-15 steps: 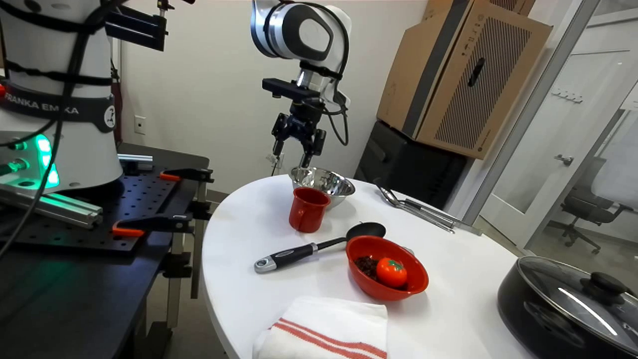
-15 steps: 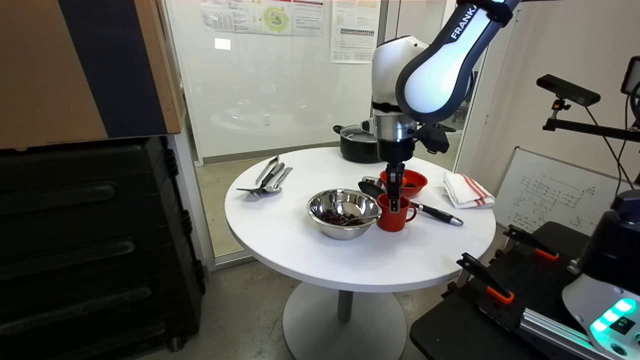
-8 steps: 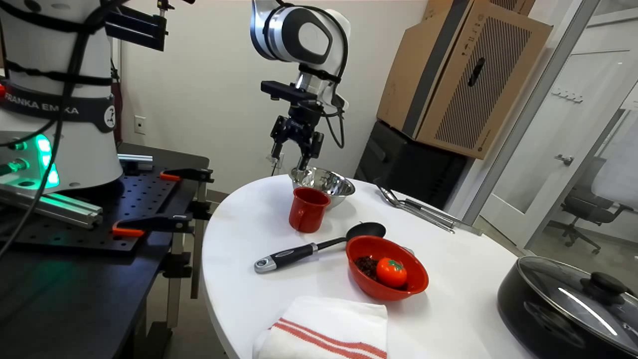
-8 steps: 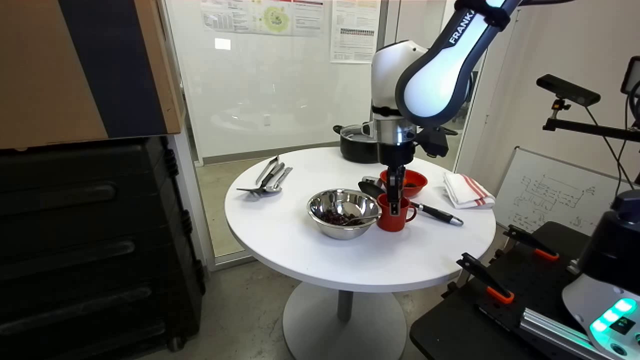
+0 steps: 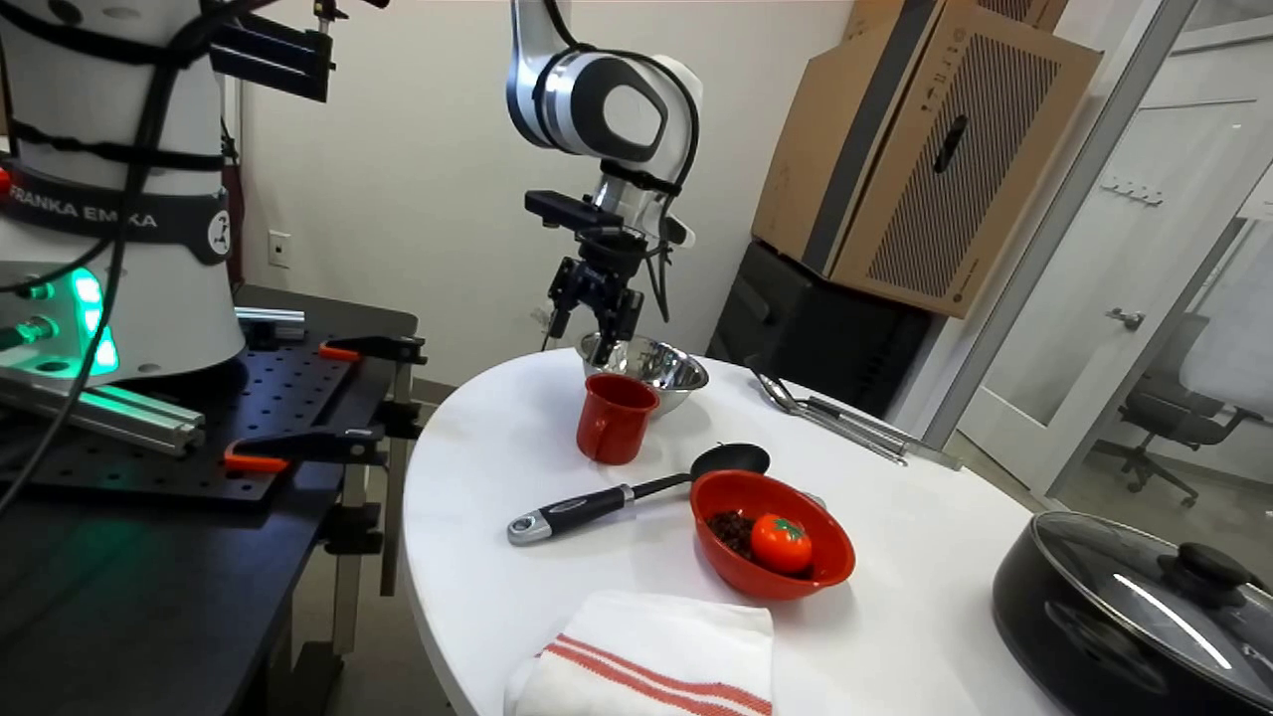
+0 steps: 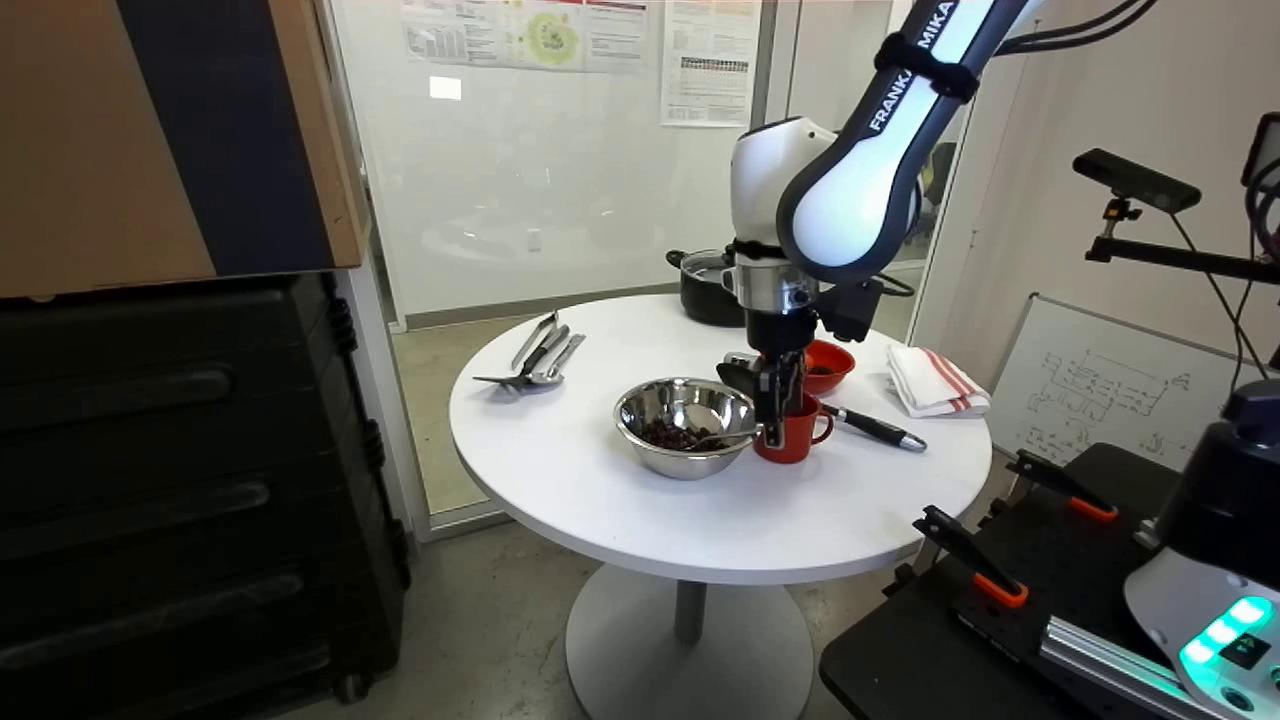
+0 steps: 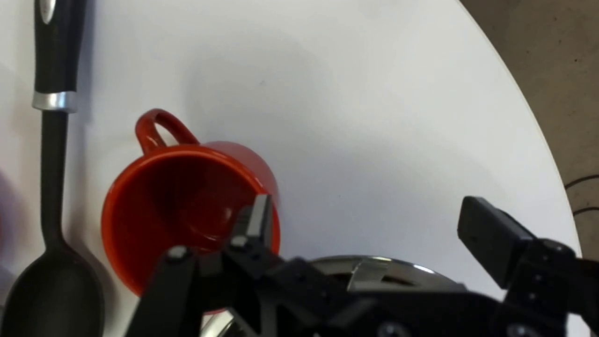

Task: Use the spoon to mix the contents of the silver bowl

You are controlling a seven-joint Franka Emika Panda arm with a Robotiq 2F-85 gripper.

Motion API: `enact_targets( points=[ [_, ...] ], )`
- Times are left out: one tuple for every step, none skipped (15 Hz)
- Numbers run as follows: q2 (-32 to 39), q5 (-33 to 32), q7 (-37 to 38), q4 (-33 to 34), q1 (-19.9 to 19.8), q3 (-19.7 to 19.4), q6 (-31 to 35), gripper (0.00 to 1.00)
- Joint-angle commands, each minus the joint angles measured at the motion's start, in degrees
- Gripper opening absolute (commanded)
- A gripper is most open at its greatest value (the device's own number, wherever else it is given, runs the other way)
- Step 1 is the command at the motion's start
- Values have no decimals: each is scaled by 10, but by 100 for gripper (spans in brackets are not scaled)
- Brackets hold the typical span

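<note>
Utensils in silver metal and black (image 6: 545, 350) lie on a round white table (image 6: 600, 515), well to the left of the black two-fingered gripper (image 7: 365, 210) in an exterior view. Closer, just beside the gripper on that side, stands the small, shiny, round metal bowl (image 6: 665, 463) with dark crumbly bits (image 6: 665, 434) inside; the slim silver metal spoon (image 6: 727, 436) rests tilted in it, handle leaning on the rim nearest the gripper. The jaws stand wide apart and grip nothing. In the wrist view a flat metal strip (image 7: 367, 274), probably the handle's end, shows in the gap between the fingers (image 7: 491, 238); whether a finger touches it, I cannot tell. To the gripper's right, partly hidden by it, come the upright red cup (image 6: 800, 437) and the red bowl (image 6: 836, 381), then the black ladle-like spoon with a grey-tipped handle (image 6: 880, 430), and farthest off the folded white cloth with red stripes (image 6: 935, 383). The step in hand seems to be reaching for the slim spoon, with mixing yet to come. Next, I judge, the gripper should line up over the handle, keeping clear of the cup's rim, which one finger overlaps in the wrist view, then lower, close firmly, and stir gently, since the metal bowl may slide.
</note>
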Motion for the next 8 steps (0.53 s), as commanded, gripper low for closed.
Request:
enact_targets(
  points=[
    [27,-7,33,24,6,-5,14,100],
    [32,-8,37,28,7,-5,16,100],
    [37,-7,38,32,8,-4,17,100],
    [41,-9,40,35,10,-4,19,100],
    [45,-9,41,39,12,-4,20,100],
    [49,-9,43,42,15,-4,21,100],
    [53,-9,45,45,17,-4,21,100],
    [55,-9,47,48,19,-4,23,100]
  ],
)
